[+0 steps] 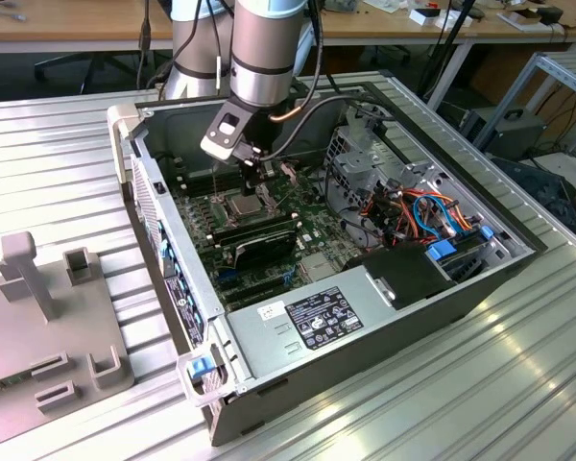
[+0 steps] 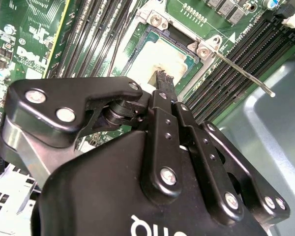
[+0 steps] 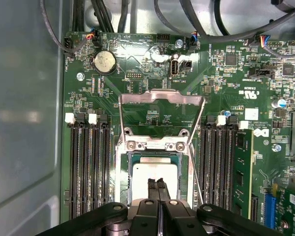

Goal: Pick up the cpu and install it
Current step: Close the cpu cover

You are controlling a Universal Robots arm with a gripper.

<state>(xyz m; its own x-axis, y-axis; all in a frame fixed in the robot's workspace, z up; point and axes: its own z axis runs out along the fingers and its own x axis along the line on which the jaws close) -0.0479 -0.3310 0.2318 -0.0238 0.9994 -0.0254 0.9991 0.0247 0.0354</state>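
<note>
1. On the exterior view's left: a ribbed aluminium table (image 1: pixel 67 144), then the open steel case (image 1: pixel 163 230).
2. My gripper (image 3: pixel 157 182) has its black fingers pinched together on nothing, tips right over the cpu (image 3: pixel 140 182), which lies flat in its socket (image 3: pixel 122 172).
3. I judge the chip light, stiff, slick-topped and fragile underneath, so it is best held by opposite edges.
4. Right: soft orange and blue cables (image 1: pixel 427 206).

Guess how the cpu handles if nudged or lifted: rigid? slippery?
Likely rigid: the cpu is a thin flat plate with a metal top. Probably slippery, since that top looks smooth. It shouldn't roll or tip; it lies flat in the socket, whose walls would likely block sideways pushes.
</note>
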